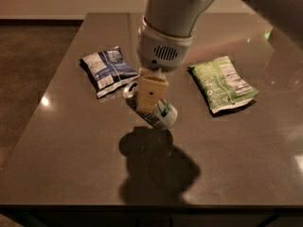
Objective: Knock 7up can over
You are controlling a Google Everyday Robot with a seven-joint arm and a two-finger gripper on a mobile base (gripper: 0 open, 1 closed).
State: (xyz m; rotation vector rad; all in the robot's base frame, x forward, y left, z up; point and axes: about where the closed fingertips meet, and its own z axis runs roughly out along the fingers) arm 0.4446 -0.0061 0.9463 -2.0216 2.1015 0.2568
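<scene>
The 7up can [160, 115], pale green and white with a silver top, leans steeply with its top toward the upper left, above the middle of the dark table [71, 141]. My gripper [149, 98] hangs from the white arm directly over the can, with the can held between its tan fingers, off the table. The can's top is partly hidden behind a finger.
A flat blue chip bag [108, 70] lies just left of the can. A flat green chip bag [221, 83] lies to the right. The arm's shadow falls on the table in front of the can. The table's front edge runs along the bottom.
</scene>
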